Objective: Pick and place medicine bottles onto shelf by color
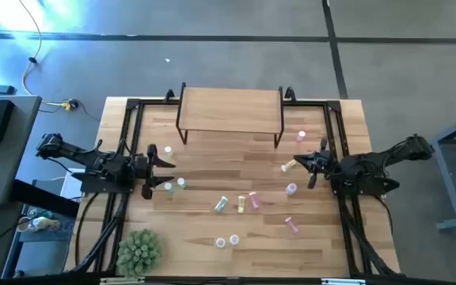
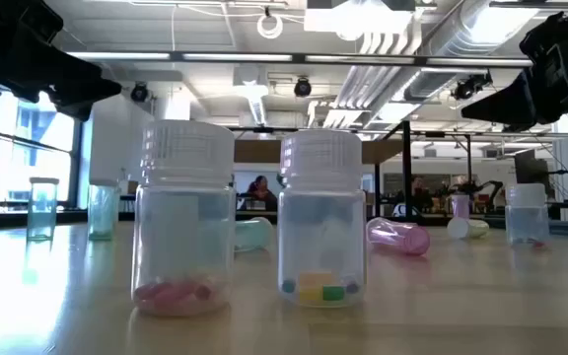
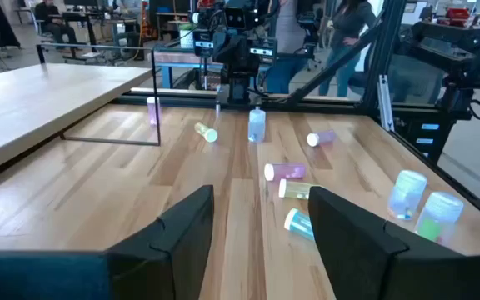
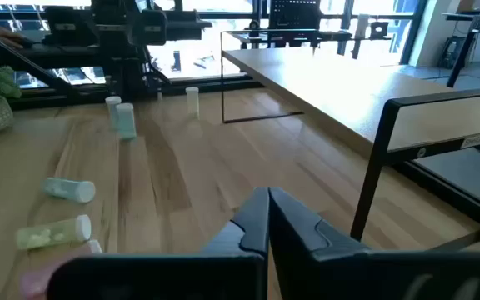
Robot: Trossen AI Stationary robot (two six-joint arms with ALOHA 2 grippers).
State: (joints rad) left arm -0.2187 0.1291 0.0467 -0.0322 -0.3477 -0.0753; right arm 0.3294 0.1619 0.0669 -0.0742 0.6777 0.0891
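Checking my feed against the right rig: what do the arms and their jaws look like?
Two matching black jointed arms on black frame rails, dark cables trailing toward the table's near edge. Left gripper has broad, flat, matte-black angular jaws; right gripper has the same, tapering to points. Small labels visible on the arms.

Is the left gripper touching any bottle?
Apart. The left wrist view shows the left gripper open over bare table, with the nearest bottle lying clear beyond it.

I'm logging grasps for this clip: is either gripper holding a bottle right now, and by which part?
Nothing is held. The left gripper is open and empty; the right gripper is shut on nothing.
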